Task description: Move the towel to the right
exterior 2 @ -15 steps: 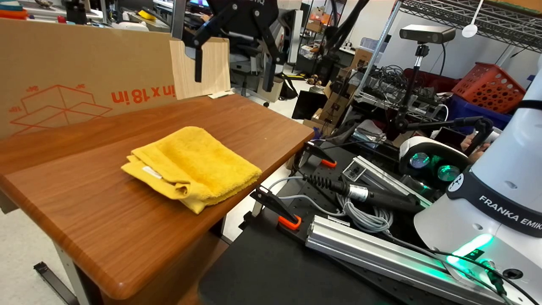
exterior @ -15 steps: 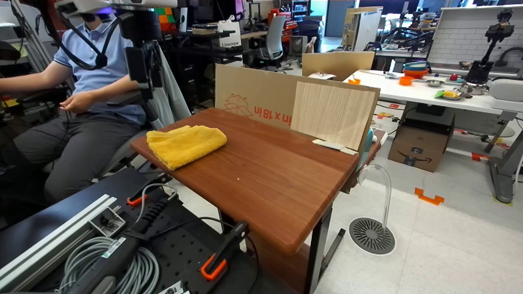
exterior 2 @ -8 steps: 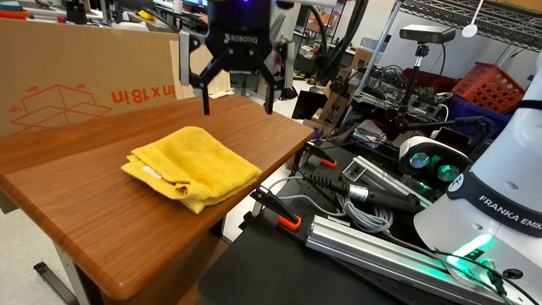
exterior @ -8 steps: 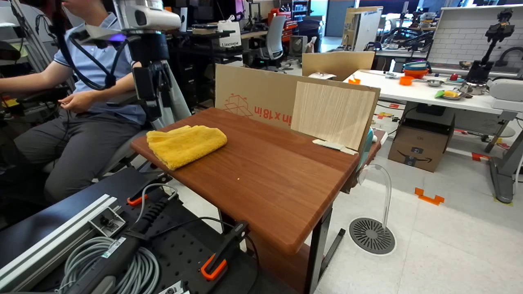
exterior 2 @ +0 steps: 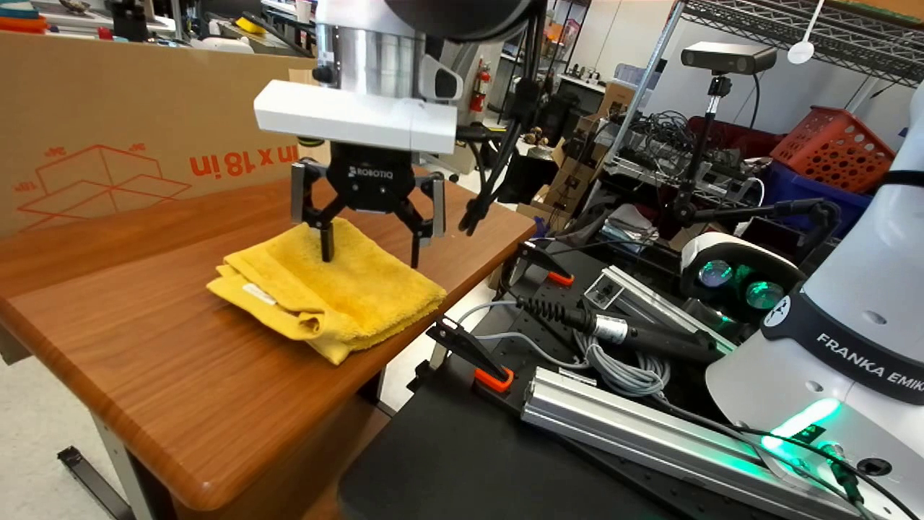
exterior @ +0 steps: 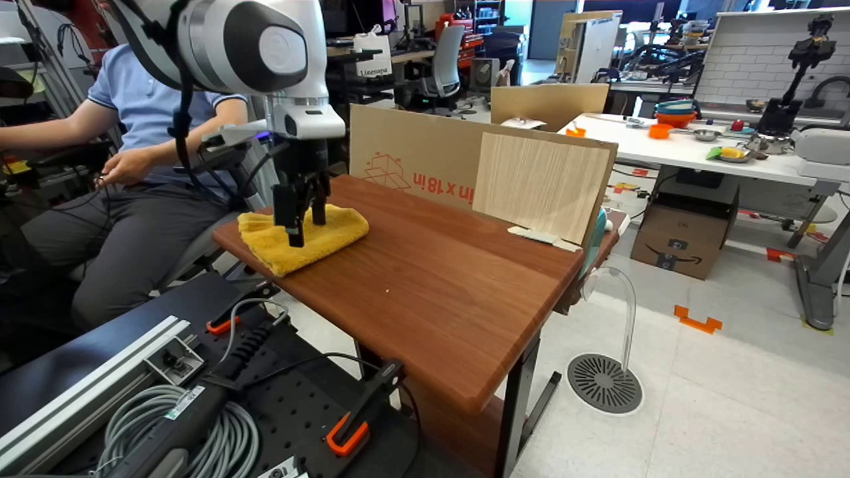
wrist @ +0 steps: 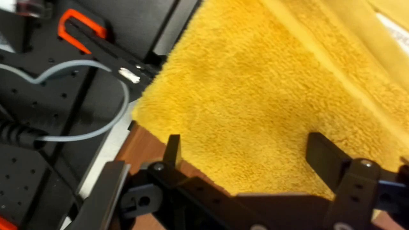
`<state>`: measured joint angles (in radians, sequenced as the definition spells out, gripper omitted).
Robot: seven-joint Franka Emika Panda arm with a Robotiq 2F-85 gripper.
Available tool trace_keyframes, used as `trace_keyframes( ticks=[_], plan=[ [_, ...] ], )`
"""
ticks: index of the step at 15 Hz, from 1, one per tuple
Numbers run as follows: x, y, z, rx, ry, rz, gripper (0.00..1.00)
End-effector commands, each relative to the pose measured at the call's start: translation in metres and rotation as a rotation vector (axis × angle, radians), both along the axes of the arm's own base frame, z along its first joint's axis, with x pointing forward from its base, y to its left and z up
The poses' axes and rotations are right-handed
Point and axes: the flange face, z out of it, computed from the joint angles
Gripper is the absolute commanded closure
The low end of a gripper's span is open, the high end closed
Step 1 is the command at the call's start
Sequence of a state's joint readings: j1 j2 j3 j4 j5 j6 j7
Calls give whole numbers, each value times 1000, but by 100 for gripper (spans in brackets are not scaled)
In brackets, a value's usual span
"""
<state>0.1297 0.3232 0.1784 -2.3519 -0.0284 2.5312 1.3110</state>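
Towel [exterior 2: 336, 287]: 1, yellow, folded, on 1 brown table [exterior 2: 144, 368]
Gripper [exterior 2: 371, 263]: 1, over the towel
Jaws: 2 fingers [exterior 2: 327, 244] spread wide apart
Clamps [exterior 2: 470, 352]: 2, black and orange

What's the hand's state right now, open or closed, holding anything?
Hand: open, holding nothing; it's over part of the towel, but whether it touches can't be told.

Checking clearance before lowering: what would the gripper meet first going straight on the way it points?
Probably the yellow towel: the open gripper points down near its edge, though depth is unclear.
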Motion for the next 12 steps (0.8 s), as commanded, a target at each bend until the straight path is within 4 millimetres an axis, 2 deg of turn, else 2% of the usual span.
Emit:
trace_keyframes(
  ticks=[1, 4, 6, 8, 12],
  plan=[
    [16, 3, -23, 58, -156, -81, 0],
    [22, 1, -38, 59, -260, -89, 0],
    [24, -6, -39, 60, -304, -111, 0],
    [25, -19, -34, 67, -331, -144, 0],
    [24, -66, -24, 87, -322, -256, 0]
  ],
)
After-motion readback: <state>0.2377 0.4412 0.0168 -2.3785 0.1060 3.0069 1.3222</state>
